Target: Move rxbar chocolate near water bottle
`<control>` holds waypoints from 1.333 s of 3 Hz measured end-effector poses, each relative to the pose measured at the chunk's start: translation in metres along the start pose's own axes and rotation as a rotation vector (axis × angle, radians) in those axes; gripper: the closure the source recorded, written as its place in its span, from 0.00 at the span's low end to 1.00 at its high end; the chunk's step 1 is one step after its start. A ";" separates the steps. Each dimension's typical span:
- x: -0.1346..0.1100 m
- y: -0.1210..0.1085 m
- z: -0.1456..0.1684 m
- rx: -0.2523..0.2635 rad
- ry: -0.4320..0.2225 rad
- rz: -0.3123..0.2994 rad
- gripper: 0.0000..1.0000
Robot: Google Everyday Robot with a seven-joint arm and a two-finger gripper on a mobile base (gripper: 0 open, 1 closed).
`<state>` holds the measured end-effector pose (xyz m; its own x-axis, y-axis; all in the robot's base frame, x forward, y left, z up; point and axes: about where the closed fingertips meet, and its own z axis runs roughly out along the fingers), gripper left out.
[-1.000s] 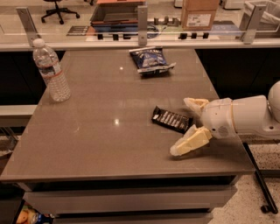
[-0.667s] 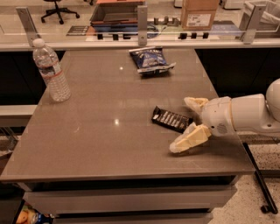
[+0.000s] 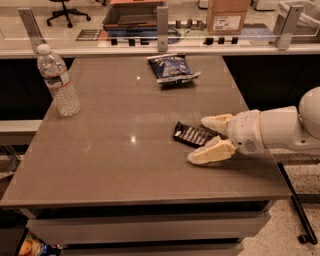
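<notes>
The rxbar chocolate [image 3: 192,134], a flat black wrapper with white lettering, lies on the brown table [image 3: 115,165] right of centre. My gripper [image 3: 203,139] comes in from the right at table height, open, with one cream finger behind the bar's right end and the other in front of it. The bar lies partly between the fingers; I cannot tell if they touch it. The water bottle [image 3: 58,81], clear with a white cap and a white-and-red label, stands upright near the table's far left edge, far from the bar.
A crinkled dark-blue snack bag [image 3: 172,68] lies at the table's far middle. A counter with a glass rail [image 3: 160,30] and a cardboard box [image 3: 227,15] runs behind the table. The white arm [image 3: 280,127] reaches over the right edge.
</notes>
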<state>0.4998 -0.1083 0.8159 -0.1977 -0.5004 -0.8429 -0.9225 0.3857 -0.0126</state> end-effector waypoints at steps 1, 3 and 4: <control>-0.001 0.001 0.001 -0.003 0.000 -0.003 0.65; -0.003 0.001 0.001 -0.004 0.000 -0.003 1.00; -0.003 0.001 0.001 -0.004 0.000 -0.003 1.00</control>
<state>0.4994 -0.1058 0.8178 -0.1949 -0.5018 -0.8427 -0.9244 0.3812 -0.0132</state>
